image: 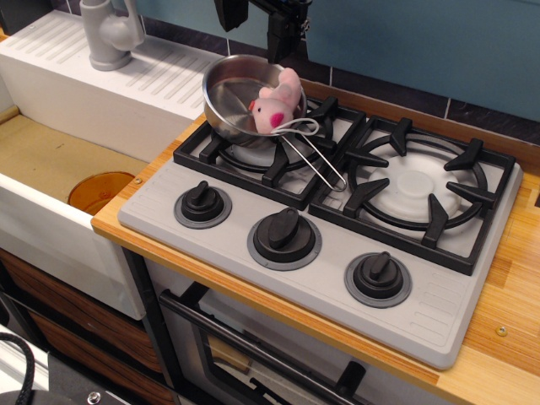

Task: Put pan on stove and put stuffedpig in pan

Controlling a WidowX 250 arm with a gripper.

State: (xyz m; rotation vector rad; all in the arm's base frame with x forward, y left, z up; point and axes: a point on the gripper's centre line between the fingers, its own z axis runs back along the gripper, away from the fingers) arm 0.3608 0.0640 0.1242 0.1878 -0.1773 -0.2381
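The shiny steel pan sits on the back-left part of the left burner grate of the grey stove, its wire-loop handle pointing to the front right. The pale-pink stuffedpig lies inside the pan, leaning on its right rim, with its white string loop over the handle. My black gripper hangs at the top edge of the view, just above and behind the pan. Its two fingers stand apart and hold nothing; it touches neither pan nor pig.
A white sink with an orange drain disc and a grey faucet lies to the left. The right burner grate is bare. Three black knobs line the stove front. A wooden counter surrounds the stove.
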